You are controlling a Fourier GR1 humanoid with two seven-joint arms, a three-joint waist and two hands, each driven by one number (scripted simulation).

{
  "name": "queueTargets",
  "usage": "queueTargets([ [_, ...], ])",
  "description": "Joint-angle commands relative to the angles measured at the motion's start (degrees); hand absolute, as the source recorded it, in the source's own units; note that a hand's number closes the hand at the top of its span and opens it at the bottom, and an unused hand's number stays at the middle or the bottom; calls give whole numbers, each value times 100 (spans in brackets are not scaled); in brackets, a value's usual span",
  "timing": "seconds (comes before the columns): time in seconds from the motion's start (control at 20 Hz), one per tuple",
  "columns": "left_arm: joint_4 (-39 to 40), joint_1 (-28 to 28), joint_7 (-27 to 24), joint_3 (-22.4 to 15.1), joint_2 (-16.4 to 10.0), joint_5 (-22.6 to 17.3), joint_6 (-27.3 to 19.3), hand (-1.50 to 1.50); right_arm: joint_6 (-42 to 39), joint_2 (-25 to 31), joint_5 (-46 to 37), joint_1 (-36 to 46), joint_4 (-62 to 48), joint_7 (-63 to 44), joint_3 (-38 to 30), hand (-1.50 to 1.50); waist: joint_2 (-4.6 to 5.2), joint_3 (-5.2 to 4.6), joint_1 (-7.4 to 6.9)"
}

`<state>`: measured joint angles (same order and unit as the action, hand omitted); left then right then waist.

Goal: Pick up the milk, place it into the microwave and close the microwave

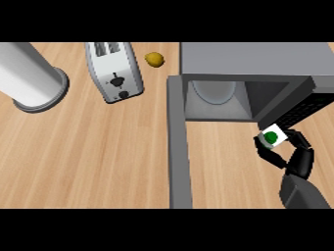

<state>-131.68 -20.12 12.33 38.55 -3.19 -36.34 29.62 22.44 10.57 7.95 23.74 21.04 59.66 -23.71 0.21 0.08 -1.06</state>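
Where the pale wooden counter point(75, 157) shows its fine lengthwise grain, the right hand point(292, 158) comes up from the lower right on a dark grey forearm point(299, 193); its black fingers point(267, 153) and thumb are curled round the milk point(274, 136), a small boxy white carton with a round green mark on its upper face, tilted a little in the grasp. The carton is held off the counter just at the right front corner of the microwave point(260, 59), close below the dark, grid-patterned control panel point(307, 105); whether it has crossed the threshold of the opening cannot be told from this angle.

The microwave is a plain matte grey box with sharp edges; its cavity is open, with shadowed grey walls and a pale, smooth round plate point(214, 90) on its floor. Its door point(180, 162) stands swung out, seen edge-on as a long flat grey slab running from the left front corner toward the lower edge of the view.

To the left lies a toaster point(113, 73), a rounded silvery casing with two slots and black knobs; beside it sits a small, lumpy yellow-brown object point(154, 59). At far left stands a broad, smooth white cylinder point(21, 73) with a grey rim.
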Motion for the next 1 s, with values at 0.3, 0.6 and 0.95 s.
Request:
queueTargets([
  [0.3, 142, -21, -123, 57, 12, -73, 214, -150, -1928, -38, -972, 143, 148, 359, 1396, 150, -20, -7, -38],
  [0.6, 105, -106, -17, 276, -58, -259, 104, -150, -2763, -341, -969, -135, 948, 152, 1852, 150, -65, -16, 120],
  [0.95, 348, 33, -31, 341, -40, -72, 254, -150, -2156, -614, -1088, -831, 3240, -1277, 2407, 150, -46, -14, 142],
])
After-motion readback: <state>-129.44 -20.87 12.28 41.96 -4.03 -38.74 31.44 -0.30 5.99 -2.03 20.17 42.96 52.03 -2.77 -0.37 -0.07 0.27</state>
